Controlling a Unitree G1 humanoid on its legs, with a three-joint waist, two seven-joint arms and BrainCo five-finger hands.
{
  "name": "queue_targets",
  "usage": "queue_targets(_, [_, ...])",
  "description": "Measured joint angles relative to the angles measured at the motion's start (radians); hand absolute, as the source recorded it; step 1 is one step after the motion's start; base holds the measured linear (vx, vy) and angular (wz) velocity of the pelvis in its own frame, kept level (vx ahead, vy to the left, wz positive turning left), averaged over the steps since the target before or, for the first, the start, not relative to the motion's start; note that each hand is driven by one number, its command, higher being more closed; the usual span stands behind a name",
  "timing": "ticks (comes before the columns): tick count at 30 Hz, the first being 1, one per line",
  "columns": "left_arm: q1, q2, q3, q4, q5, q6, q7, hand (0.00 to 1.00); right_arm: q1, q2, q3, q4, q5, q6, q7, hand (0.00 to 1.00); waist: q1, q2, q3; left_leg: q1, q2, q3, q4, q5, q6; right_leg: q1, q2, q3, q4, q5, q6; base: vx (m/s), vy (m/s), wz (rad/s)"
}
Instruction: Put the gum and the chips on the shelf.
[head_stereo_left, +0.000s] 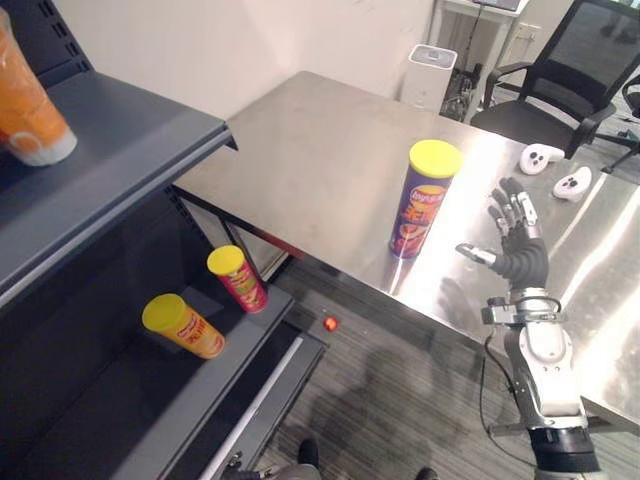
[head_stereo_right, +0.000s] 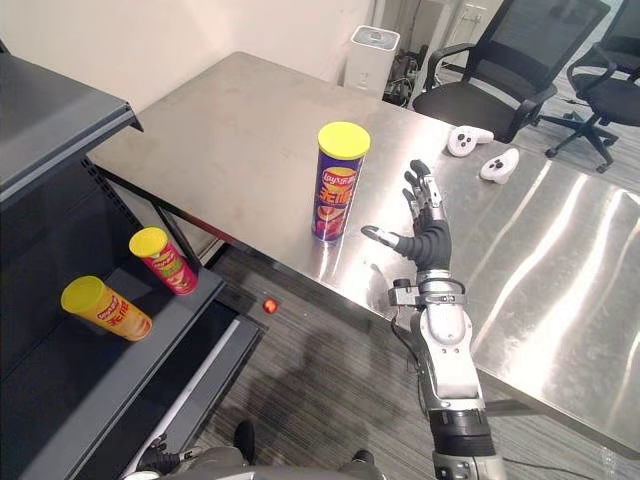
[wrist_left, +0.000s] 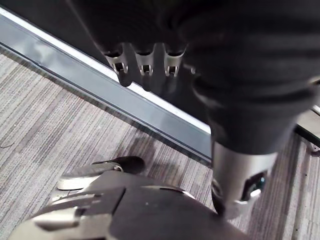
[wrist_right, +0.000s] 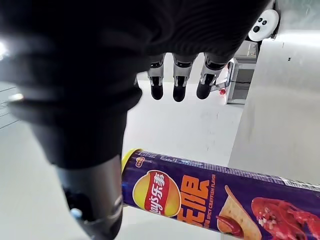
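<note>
Chips can (head_stereo_left: 425, 200): purple tube with a yellow lid. Upright on the steel bench (head_stereo_left: 320, 150), close to its near edge and roughly midway along that edge. Held by nothing.

Right hand (head_stereo_left: 515, 240): raised over the bench just beside the chips can, on the side away from the shelf unit. Fingers straight and spread, thumb pointing toward the tube, a clear gap between them. Empty.

Left hand (wrist_left: 145, 65): low over the striped grey floor (head_stereo_left: 400, 390), beside the base rail of the shelf unit. Fingers hanging relaxed, nothing in them.

Shelf unit (head_stereo_left: 130, 140): dark metal, standing off the bench's left end. On the upper board, at the far left, an orange container (head_stereo_left: 30, 110), partly cut off. On the lower board (head_stereo_left: 100, 420), an orange tube (head_stereo_left: 185, 325) with a yellow lid and, near it but apart, a red tube (head_stereo_left: 238, 278) with a yellow lid, the latter closer to the bench.

White controllers, one pair (head_stereo_left: 541, 157) (head_stereo_left: 572, 183): side by side near the bench's far edge, well apart from the chips can.

Small red ball (head_stereo_left: 330, 323): on the floor between the shelf unit and the bench.

Black office chair (head_stereo_left: 560, 80) and white appliance (head_stereo_left: 432, 75): on the floor beyond the bench's far edge.
</note>
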Motion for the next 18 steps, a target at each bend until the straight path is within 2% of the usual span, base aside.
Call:
queue_targets(6, [-0.002, 0.0, -0.001, 0.001, 0.0, 0.0, 0.002, 0.0, -0.005, 0.002, 0.008, 0.054, -0.005, 0.003, -0.052, 0.0, 0.006, 0.0, 0.0, 0.0, 0.004, 0.002, -0.005, 0.009, -0.003, 0.0, 0.005, 0.002, -0.005, 0.0, 0.0, 0.0, 0.0, 0.0])
queue_targets(13, [-0.003, -0.001, -0.001, 0.002, 0.0, 0.0, 0.006, 0.0, -0.027, 0.049, -0.038, 0.098, -0.023, 0.005, -0.106, 0.0, 0.014, 0.001, 0.001, 0.002, 0.003, -0.005, -0.041, 0.041, -0.004, -0.004, 0.01, 0.001, -0.017, 0.0, 0.0, -0.01, -0.01, 0.02])
queue_targets(18, [-0.006, -0.003, -0.002, 0.002, 0.0, 0.001, 0.009, 0.0, -0.06, 0.049, -0.04, 0.145, -0.045, 0.011, -0.123, 0.0, 0.023, 0.005, 0.003, 0.002, 0.003, -0.005, -0.045, 0.05, -0.004, -0.006, 0.01, 0.006, -0.019, 0.0, 0.0, 0.0, 0.0, 0.0])
